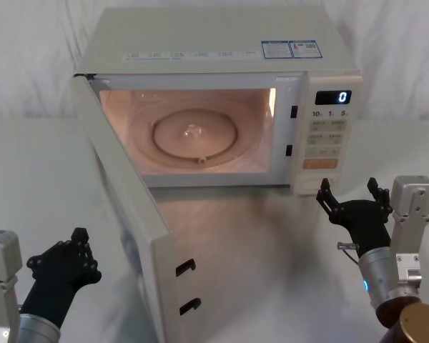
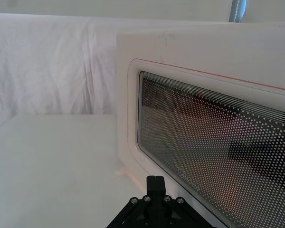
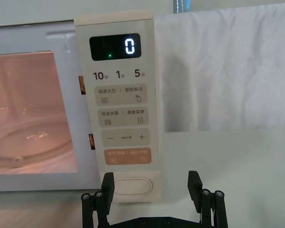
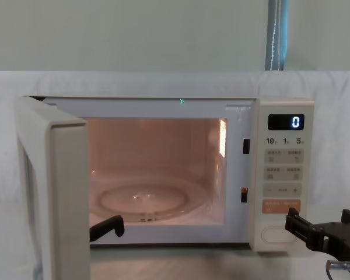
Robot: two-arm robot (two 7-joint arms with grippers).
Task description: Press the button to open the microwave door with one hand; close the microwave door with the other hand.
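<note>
The microwave door [image 1: 129,207] stands swung wide open to the left, and the cavity is lit. Its dotted glass window [image 2: 213,156] faces my left gripper [image 1: 79,234], which sits low at the left outside the door, shut and a short way off the glass [image 2: 156,180]. The cream oval button [image 3: 131,185] is at the bottom of the control panel [image 4: 277,234]. My right gripper [image 1: 348,187] hovers open just in front of the panel's lower right corner [image 3: 151,180], holding nothing. Its left finger lines up with the button's left end, apart from it.
The glass turntable [image 1: 193,136] lies inside the cavity. The display [image 3: 128,46] reads 0. An orange key [image 3: 128,157] sits just above the button. Two black latch hooks [image 1: 188,286] stick out of the door's free edge. A white cloth backdrop [image 2: 47,66] hangs behind the white table [image 1: 28,186].
</note>
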